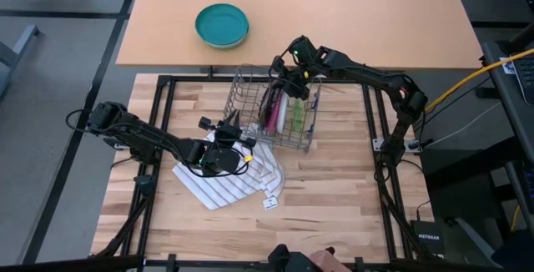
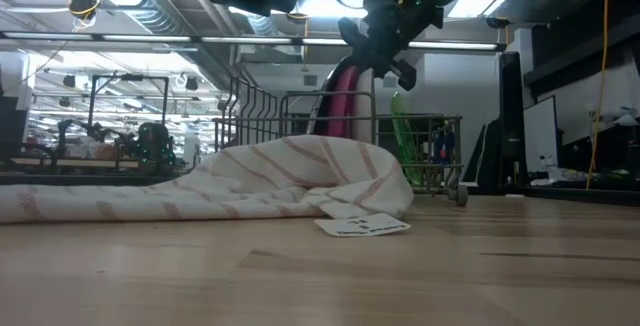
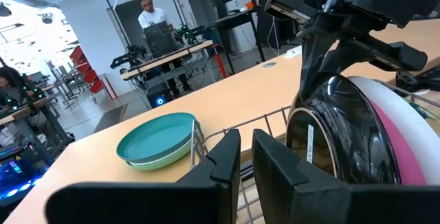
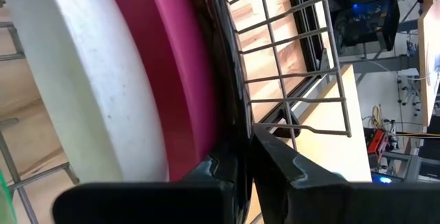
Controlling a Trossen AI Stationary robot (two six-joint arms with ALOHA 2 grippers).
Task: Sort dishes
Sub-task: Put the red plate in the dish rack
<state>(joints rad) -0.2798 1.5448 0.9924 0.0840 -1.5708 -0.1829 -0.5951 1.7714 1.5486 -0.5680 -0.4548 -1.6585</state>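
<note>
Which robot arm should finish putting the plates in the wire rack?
Probably the right. The right gripper is at the wire rack, its fingers closed around the dark round plate's rim beside the magenta-pink plate. The left gripper hovers outside it, over the striped cloth.

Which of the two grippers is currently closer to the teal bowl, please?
Right, narrowly. The right gripper sits over the wire rack, beside the teal bowl; the left gripper hovers above the striped cloth, farther away.

Even overhead light is falling on the table [image 1: 334, 180] in the high view, leaving soft shadows. Ceiling strip lights are glaring in the low view, backlighting the striped cloth [image 2: 250, 181]. The right wrist view is blurring the close magenta plate [image 4: 182, 73]
</note>
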